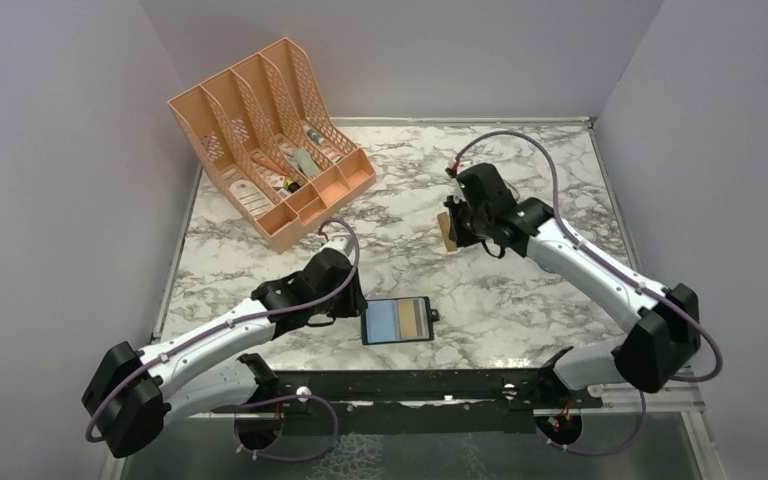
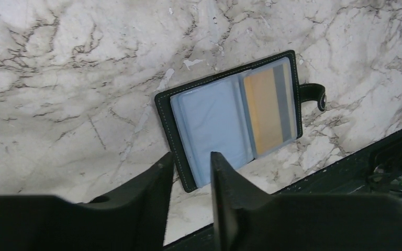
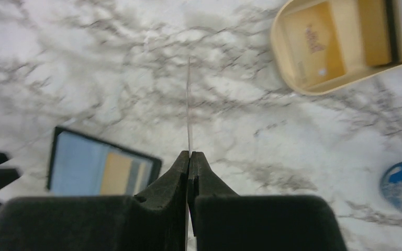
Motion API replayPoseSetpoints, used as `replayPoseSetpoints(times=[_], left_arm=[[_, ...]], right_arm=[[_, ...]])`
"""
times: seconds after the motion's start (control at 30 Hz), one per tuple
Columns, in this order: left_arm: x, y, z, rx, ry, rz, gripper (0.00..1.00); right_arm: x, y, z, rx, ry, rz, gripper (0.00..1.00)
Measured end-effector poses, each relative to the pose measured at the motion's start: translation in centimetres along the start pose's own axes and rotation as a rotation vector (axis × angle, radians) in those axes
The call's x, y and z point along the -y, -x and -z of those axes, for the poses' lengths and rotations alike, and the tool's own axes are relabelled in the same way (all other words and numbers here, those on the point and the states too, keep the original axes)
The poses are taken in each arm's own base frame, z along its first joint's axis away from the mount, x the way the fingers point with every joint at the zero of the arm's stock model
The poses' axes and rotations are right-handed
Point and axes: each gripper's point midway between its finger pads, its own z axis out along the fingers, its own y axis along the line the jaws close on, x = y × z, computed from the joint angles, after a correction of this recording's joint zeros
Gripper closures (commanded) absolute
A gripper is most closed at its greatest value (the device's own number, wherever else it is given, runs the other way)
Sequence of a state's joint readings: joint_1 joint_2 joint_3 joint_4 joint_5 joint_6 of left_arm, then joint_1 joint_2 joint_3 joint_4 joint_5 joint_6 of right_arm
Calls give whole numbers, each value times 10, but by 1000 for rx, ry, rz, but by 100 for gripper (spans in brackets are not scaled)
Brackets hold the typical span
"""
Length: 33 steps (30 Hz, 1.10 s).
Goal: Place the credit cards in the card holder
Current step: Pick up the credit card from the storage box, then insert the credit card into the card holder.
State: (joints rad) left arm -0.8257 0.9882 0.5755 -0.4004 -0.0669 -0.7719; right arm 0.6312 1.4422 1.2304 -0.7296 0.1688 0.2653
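Top view: card holder (image 1: 397,320) lies open and flat by the near edge of the table (image 1: 520,290), black, with blue-grey and tan-orange panels. Left hand (image 1: 346,305) is just beside its left edge. Right hand (image 1: 452,228) is well apart, mid-table toward the far edge, holding a tan credit card (image 1: 447,230). Peach organiser (image 1: 270,140) in far left corner.

Left wrist: holder is black with pale stitching, clear sleeves and a snap tab (image 2: 314,95). A tan-orange card (image 2: 266,112) sits in the right sleeve. Fingers (image 2: 157,183) are apart with the holder's near corner in the gap; contact cannot be told.

Right wrist: fingers pressed together, pinching the credit card edge-on and upright. Holder at lower left, gold tin (image 3: 335,47) at upper right.
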Motion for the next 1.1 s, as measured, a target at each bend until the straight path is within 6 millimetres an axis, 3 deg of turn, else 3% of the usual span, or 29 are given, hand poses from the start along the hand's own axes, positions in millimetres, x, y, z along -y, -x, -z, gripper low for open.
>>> replayPoseSetpoints(times=[0.23, 0.5, 0.77, 1.1], left_arm=[[7, -13, -16, -46, -56, 33, 100], [7, -32, -32, -102, -82, 72, 100], [-2, -46, -41, -132, -61, 99, 100], [-2, -47, -42, -131, -61, 110, 100]], right_arm=[[-55, -45, 21, -24, 349, -171, 99], [-93, -89, 20, -137, 573, -319, 99], [-111, -121, 13, -231, 653, -390, 99], [-131, -147, -1, -325, 680, -417, 99]])
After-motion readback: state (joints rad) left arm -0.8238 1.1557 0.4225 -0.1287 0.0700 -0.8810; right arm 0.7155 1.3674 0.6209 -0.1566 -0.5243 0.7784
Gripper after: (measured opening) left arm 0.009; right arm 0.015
